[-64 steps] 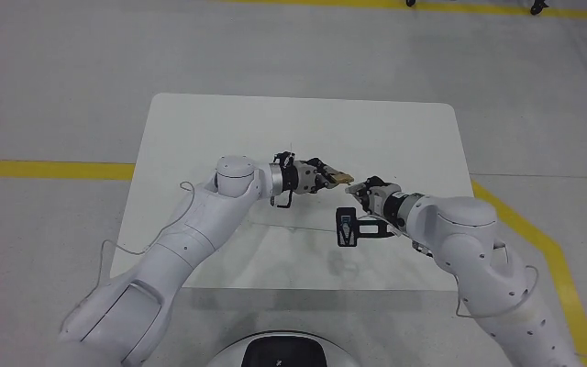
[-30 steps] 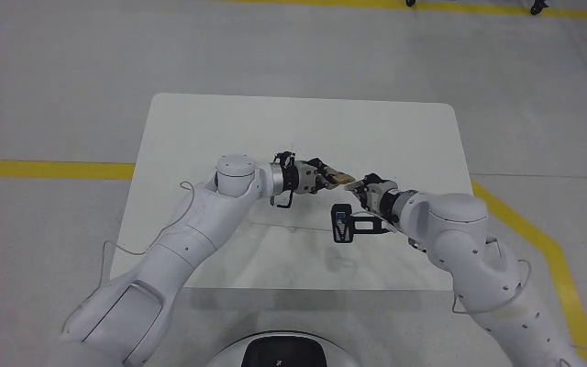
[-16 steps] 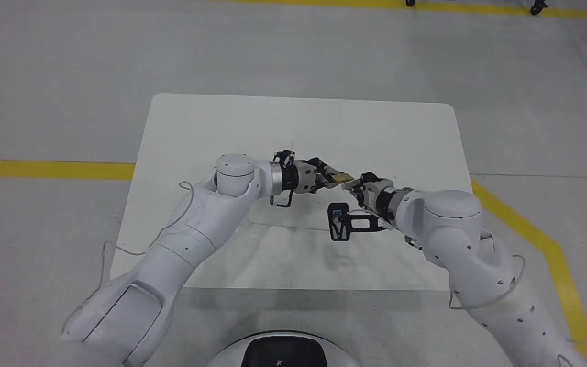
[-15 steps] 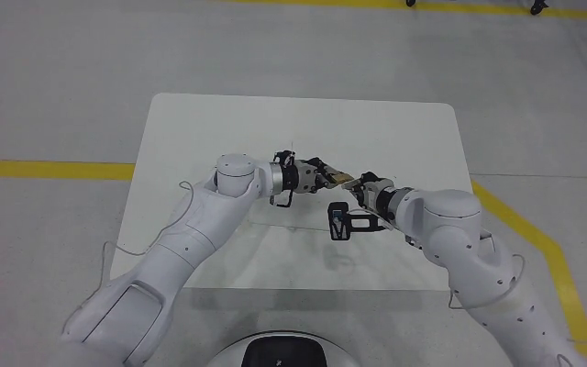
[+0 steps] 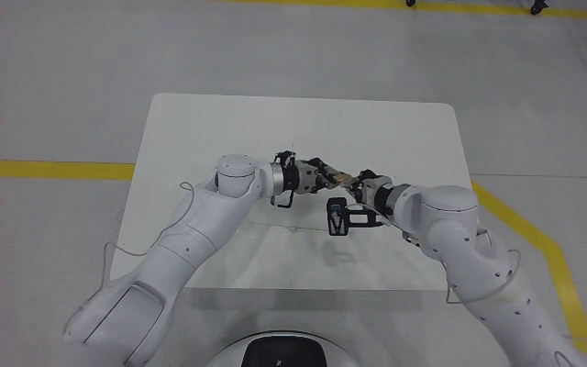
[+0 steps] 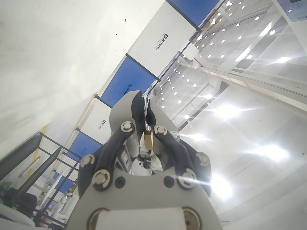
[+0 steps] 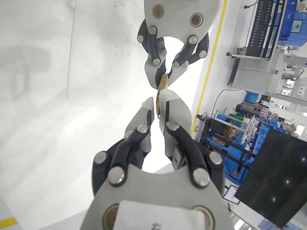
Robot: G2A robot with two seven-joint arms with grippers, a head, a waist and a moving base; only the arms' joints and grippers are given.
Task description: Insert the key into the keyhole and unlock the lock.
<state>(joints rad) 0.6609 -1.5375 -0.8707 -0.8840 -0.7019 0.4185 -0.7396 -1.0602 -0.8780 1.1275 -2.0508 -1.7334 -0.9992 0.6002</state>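
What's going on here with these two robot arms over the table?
The left gripper is clamped on a small brass padlock, held up above the white table. The right gripper has just opened its fingers around a brass-coloured key. The two grippers face each other tip to tip, and the key meets the end of the padlock. Whether the key is inside the keyhole cannot be made out.

The left gripper (image 7: 165, 79) hides most of the lock (image 7: 164, 84); its keyhole and most of the key (image 7: 157, 107) are covered by the right gripper (image 7: 157, 101).
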